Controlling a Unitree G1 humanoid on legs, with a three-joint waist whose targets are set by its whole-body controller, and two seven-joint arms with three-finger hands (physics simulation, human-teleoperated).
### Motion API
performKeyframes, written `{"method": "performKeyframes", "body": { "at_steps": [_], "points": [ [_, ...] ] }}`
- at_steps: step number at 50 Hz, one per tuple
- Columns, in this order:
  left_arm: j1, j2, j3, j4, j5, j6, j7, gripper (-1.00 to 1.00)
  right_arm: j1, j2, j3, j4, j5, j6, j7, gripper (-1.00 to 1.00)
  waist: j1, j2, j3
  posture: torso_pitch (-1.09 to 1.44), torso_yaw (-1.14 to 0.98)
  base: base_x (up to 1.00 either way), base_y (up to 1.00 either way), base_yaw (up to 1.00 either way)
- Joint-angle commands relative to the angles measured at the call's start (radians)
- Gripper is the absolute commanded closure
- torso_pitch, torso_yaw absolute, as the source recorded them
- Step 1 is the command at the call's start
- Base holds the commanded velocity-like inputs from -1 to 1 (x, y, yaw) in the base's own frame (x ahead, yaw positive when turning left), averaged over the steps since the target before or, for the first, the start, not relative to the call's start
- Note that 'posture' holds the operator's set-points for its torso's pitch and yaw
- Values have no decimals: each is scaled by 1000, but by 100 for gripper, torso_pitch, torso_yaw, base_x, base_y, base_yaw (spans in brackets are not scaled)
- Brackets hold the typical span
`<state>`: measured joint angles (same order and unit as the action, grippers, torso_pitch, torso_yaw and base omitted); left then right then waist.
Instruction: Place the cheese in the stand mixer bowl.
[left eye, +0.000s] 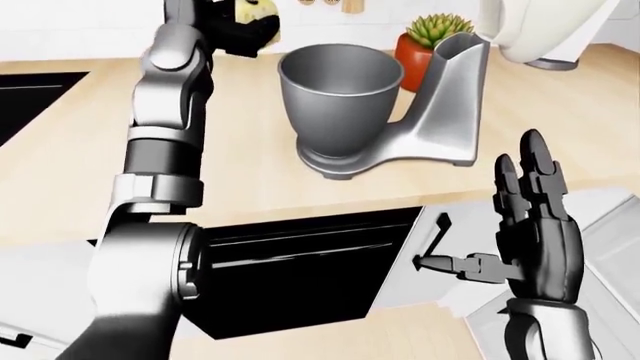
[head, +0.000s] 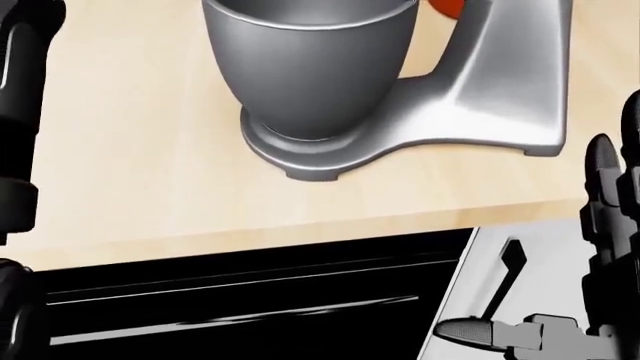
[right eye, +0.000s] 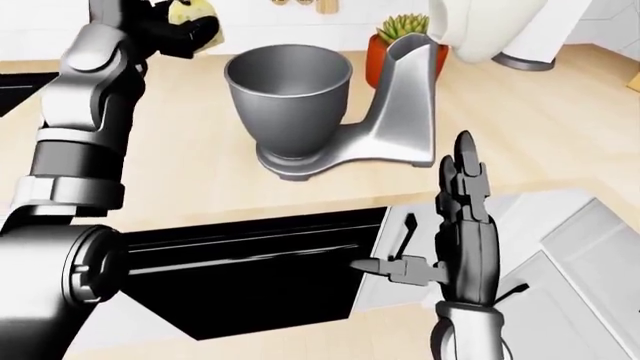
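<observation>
A: Start at the left — what's up there?

B: In the upper left of the left-eye view the left robot hand (left eye: 236, 24) is raised above the desk (left eye: 90, 165), its dark fingers closed around the pale yellow cheese (left eye: 257, 9). The arm runs down the left side of the frame.

A: And the cheese relative to the bowl?

B: It sits up and to the left of the stand mixer bowl (left eye: 340, 94), not over the rim; the bowl's opening shows only grey inside.

A: The mixer itself?

B: The bowl stands on the grey base of the stand mixer (left eye: 440, 112), near the desk's lower edge, with the mixer's column rising to the right of the bowl. A potted plant (left eye: 428, 41) in a red-orange pot shows just behind the column.

A: And the far right?

B: The right robot hand (left eye: 525, 225) is held upright at lower right, off the desk — fingers held close together, thumb pointing left, gripping nothing.
</observation>
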<state>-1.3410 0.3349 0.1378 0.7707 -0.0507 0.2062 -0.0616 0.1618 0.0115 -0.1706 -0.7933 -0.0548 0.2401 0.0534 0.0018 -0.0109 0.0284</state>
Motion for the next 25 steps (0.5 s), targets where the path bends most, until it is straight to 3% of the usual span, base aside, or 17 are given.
{"method": "performKeyframes", "body": {
  "at_steps": [1, 8, 25],
  "points": [
    [-45, 7, 4, -40, -22, -52, 17, 100, -12, -3, -2, -38, 2, -30, -1, -96, 0, 1, -25, 0, 0, 0, 0, 0],
    [-64, -47, -12, 21, -62, -112, 52, 100, -13, -3, -2, -38, 2, -35, 3, -96, 1, -1, -28, 0, 0, 0, 0, 0],
    [-63, -93, -25, 76, -69, -198, 70, 100, -9, -1, 2, -42, 3, -40, 7, -96, -1, -3, -28, 0, 0, 0, 0, 0]
  ]
}}
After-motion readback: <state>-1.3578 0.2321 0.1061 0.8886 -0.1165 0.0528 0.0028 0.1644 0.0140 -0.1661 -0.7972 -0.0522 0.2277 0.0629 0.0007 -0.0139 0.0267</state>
